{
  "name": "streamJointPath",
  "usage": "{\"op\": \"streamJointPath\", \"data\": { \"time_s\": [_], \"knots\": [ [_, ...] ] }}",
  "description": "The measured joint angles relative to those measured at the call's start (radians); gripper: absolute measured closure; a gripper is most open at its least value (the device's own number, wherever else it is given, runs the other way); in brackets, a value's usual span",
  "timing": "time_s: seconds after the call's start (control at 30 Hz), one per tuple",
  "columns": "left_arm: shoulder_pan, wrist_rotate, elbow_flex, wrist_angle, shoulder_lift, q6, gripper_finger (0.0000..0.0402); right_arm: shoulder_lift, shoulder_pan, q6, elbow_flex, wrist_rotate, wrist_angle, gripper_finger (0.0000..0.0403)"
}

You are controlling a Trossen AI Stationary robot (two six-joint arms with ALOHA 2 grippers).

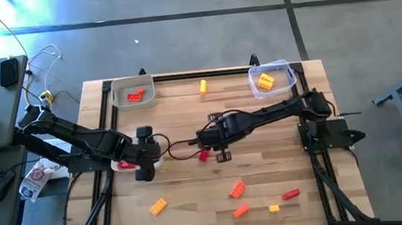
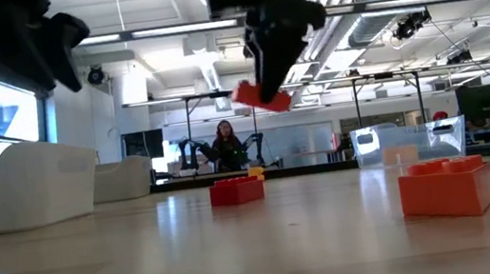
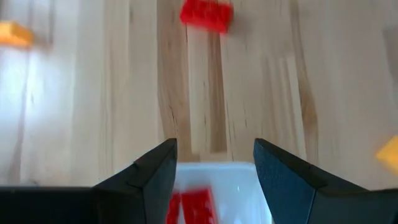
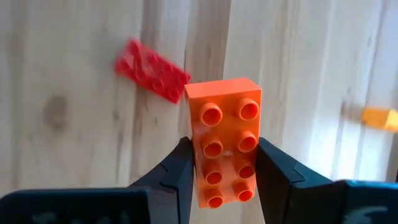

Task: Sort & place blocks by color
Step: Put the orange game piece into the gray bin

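Near the table's (image 1: 195,203) front edge lie scattered loose blocks (image 1: 237,190). At mid-table the right gripper (image 4: 224,171) holds an orange brick (image 4: 222,140) clamped in the air, while the left gripper (image 3: 214,165) hangs half open over a white tray (image 3: 239,183) by the left edge. Two more trays (image 1: 133,94) sit at the far corners.

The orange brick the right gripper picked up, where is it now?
The orange brick is shut in the right gripper, lifted above mid-table, with a red brick lying on the wood just beyond it.
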Motion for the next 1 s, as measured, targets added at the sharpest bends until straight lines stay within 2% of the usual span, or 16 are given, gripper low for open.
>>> {"op": "streamJointPath", "data": {
  "time_s": [0.53,1.0],
  "knots": [
    [0.0,-0.065,0.0,0.457,0.0,0.171,0.0202,-0.063,0.053,-0.02,0.001,0.0,0.261,0.0297],
    [-0.001,-0.157,0.0,0.534,-0.001,0.168,0.0202,-0.062,0.052,-0.072,0.001,-0.001,0.48,0.0297]
  ]
}}
